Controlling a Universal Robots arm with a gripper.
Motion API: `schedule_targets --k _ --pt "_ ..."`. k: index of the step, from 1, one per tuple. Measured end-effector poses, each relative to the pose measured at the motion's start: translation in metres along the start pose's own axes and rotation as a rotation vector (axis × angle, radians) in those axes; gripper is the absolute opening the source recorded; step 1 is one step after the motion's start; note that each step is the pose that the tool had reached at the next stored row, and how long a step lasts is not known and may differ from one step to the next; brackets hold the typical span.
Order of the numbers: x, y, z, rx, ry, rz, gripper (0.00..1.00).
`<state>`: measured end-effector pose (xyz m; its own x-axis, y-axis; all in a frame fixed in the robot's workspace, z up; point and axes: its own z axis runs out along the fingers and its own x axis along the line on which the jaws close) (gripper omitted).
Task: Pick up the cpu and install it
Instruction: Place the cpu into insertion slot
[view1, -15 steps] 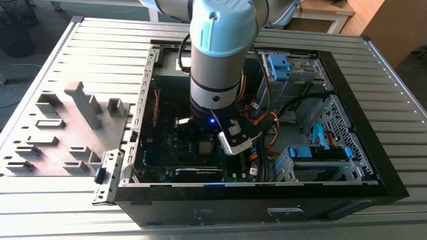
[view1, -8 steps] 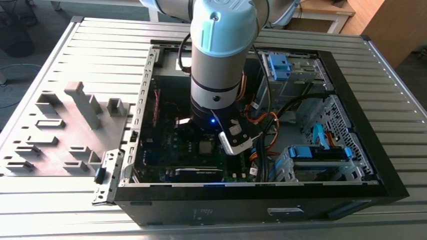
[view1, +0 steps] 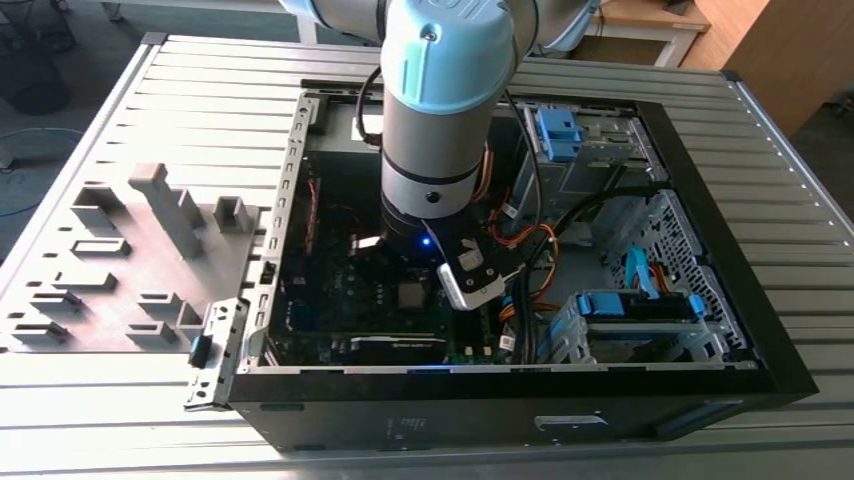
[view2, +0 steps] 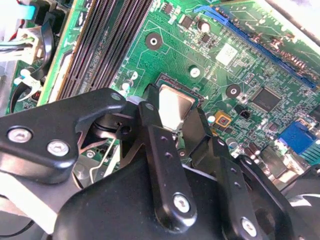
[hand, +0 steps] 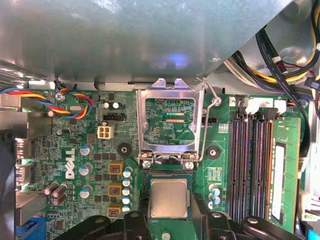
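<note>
Exterior view first: the arm (view1: 434, 120) reaches straight down into the open computer case (view1: 727, 330). In the second wrist view the gripper (view2: 174, 119) has its jaws part open, astride the cpu (view2: 175, 105), one finger to each side. The chip sits at the socket on the green motherboard (view2: 165, 55). In the first wrist view, the metal retention frame (hand: 170, 86) stands open just beside it.

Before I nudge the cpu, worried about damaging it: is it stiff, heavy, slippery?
Likely stiff: the cpu has a flat metal top. Probably light, being thin and small beside the memory slots. Its smooth, shiny lid may be slippery.
</note>
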<state>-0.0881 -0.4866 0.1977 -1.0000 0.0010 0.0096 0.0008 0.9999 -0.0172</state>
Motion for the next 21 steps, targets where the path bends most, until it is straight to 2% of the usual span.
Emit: schedule_targets --k 3,4,9,21 --pt "0.0 0.0 0.0 0.0 0.0 0.0 0.47" --pt "0.0 0.0 0.0 0.0 0.0 0.0 0.53" --pt "-0.0001 0.0003 0.0012 -0.0022 -0.0003 -0.001 0.53" --pt "-0.0003 0.0028 0.006 -0.0017 -0.0001 -0.009 0.53"
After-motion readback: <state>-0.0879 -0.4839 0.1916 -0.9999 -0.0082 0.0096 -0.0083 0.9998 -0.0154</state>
